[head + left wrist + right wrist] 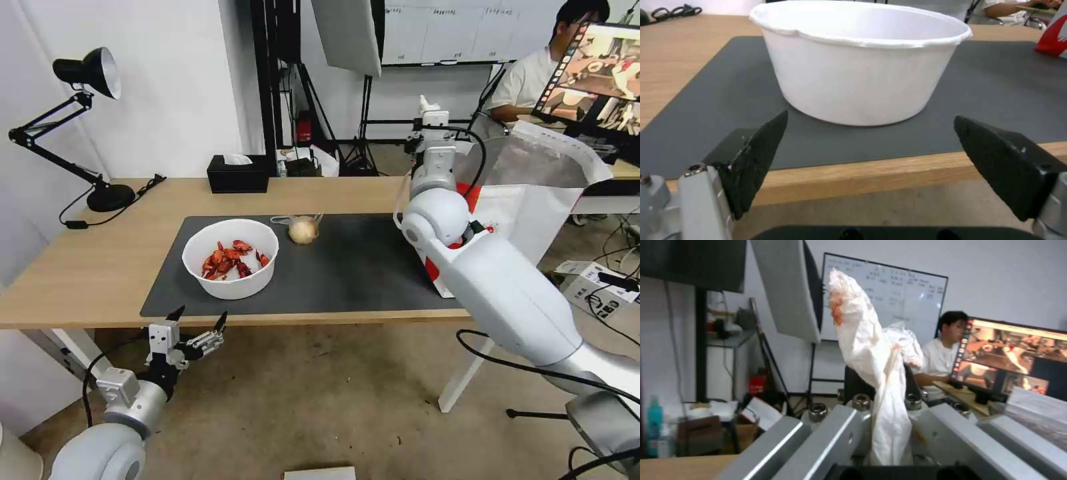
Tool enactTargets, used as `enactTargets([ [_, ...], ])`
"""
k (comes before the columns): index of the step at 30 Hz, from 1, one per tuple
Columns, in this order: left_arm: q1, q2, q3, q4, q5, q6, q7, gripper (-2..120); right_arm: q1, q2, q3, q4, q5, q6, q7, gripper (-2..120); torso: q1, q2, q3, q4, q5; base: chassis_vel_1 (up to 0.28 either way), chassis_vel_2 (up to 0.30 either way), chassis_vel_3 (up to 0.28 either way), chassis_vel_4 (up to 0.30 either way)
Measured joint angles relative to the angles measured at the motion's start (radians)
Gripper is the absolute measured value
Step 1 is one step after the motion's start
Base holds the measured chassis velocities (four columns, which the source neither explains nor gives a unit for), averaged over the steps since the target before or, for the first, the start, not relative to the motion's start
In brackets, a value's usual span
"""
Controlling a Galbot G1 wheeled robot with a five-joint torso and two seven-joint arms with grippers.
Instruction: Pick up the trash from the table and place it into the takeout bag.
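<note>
The white bowl [230, 257] of red crayfish shells stands on the dark grey mat [360, 267], with the wrapped beige ball [303, 230] just to the right of it. My left gripper [197, 323] is held open just in front of the table's front edge. In the left wrist view its black fingers [760, 150] frame the bowl [858, 66] from a short way off. My right gripper [432, 113] is raised high beside the takeout bag [527, 193], shut on a crumpled white tissue [871, 373] with red stains. The bag stands open at the table's right end, silver lining showing.
A black tissue box [237, 173] sits at the back edge of the light-wood table [100, 260]. A black desk lamp [87, 73] stands at the far left with its cord trailing. A person sits at a monitor behind the bag.
</note>
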Motion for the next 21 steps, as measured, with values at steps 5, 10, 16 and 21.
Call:
enactTargets([
  [5, -0.004, 0.002, 0.004, 0.004, 0.0, 0.0, 0.0, 100, -0.006, -0.028, 0.017, -0.008, 0.001, -0.008, 0.001, 0, 0.0, 0.0, 0.0, -0.0001, 0.0001, 0.0, 0.0, 0.0, 0.0],
  [10, -0.014, 0.006, 0.007, 0.009, -0.003, -0.002, -0.001, 100, -0.023, -0.053, 0.028, 0.006, 0.031, -0.05, 0.022, 7, 0.0, 0.0, 0.0, -0.0001, 0.0, 0.0, 0.0, 0.0, 0.0],
  [16, -0.024, 0.008, 0.017, 0.011, -0.006, -0.002, -0.003, 100, -0.047, -0.078, 0.045, 0.033, 0.076, -0.076, 0.022, 27, 0.0, 0.0, 0.0, -0.0001, 0.0, 0.0, 0.0, 0.0, 0.0],
  [21, -0.036, 0.008, 0.028, 0.021, -0.006, -0.002, -0.01, 100, -0.069, -0.096, 0.057, 0.052, 0.085, -0.08, 0.021, 43, 0.0, 0.0, 0.0, -0.0001, -0.0001, 0.0, 0.0, 0.0, 0.0],
])
